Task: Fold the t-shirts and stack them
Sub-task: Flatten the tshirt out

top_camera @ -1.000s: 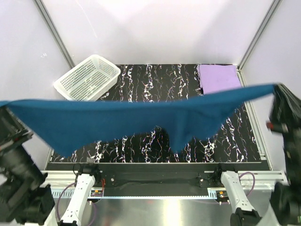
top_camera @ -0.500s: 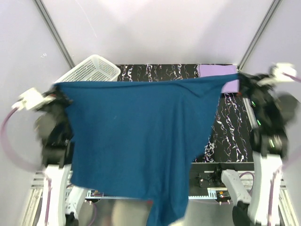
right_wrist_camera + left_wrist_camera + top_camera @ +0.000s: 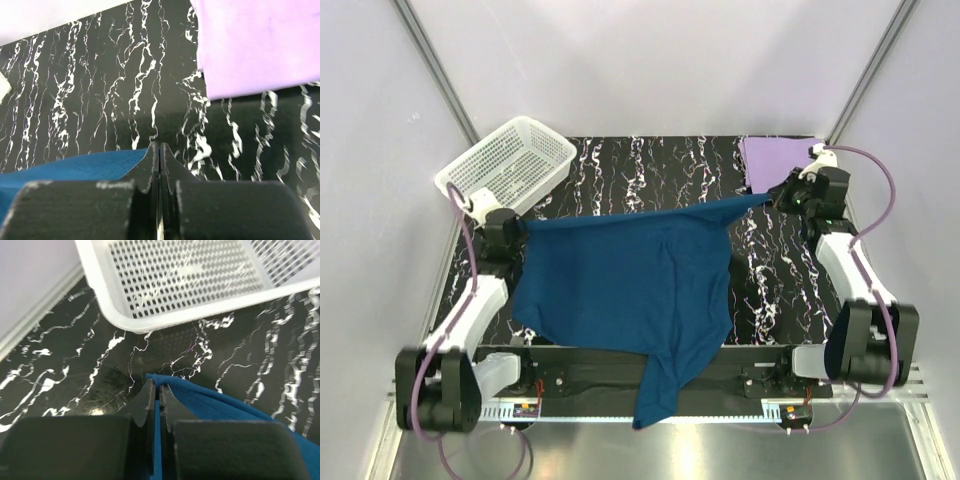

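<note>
The dark teal-blue t-shirt [image 3: 625,285] is stretched between both arms over the black marbled table, its lower part hanging past the near edge. My left gripper [image 3: 518,227] is shut on the shirt's left corner [image 3: 165,382], just in front of the basket. My right gripper [image 3: 777,196] is shut on the right corner; the blue cloth [image 3: 75,167] runs off to the left of its fingers [image 3: 150,160]. The pale lavender t-shirt [image 3: 778,160] lies folded flat at the far right corner [image 3: 255,45].
A white perforated basket [image 3: 505,165] stands at the far left of the table, close ahead of my left gripper [image 3: 200,275]. Frame posts and pale walls ring the table. The black table top [image 3: 650,170] shows between basket and lavender shirt.
Both arms have swung down and forward from high at the sides, carrying the blue shirt from stretched in the air to low over the table. Both grips stay shut.
</note>
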Motion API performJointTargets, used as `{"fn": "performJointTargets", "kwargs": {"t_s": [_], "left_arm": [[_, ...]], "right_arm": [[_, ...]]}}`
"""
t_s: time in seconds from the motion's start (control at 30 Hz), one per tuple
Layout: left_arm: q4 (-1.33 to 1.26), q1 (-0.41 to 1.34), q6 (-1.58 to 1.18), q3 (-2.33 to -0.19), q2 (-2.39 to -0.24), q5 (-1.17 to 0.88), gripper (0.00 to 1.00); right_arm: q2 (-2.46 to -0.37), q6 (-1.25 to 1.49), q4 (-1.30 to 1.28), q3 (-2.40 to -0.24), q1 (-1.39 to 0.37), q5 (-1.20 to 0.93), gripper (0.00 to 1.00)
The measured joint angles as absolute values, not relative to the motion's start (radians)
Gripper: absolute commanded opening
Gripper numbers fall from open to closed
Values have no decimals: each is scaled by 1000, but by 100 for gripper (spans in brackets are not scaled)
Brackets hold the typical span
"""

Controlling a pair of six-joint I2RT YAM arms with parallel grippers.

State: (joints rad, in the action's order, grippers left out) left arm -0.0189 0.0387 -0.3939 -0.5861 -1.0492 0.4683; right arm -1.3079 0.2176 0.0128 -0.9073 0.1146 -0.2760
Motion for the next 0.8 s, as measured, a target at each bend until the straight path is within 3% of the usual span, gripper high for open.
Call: {"fn": "performJointTargets", "kwargs": {"t_s": [0.17, 0.33, 0.8], "left_arm": [[-52, 34, -401, -721, -1325, 455, 0], [-39, 31, -400, -916, -1520, 438, 0], [88, 25, -375, -1233, -1774, 377, 0]], "right_arm": [[-1578, 256, 88, -1037, 115, -344, 0], [-1864, 300, 36, -1306, 105, -395, 0], [-2313, 293, -515, -2239, 64, -403, 0]]}}
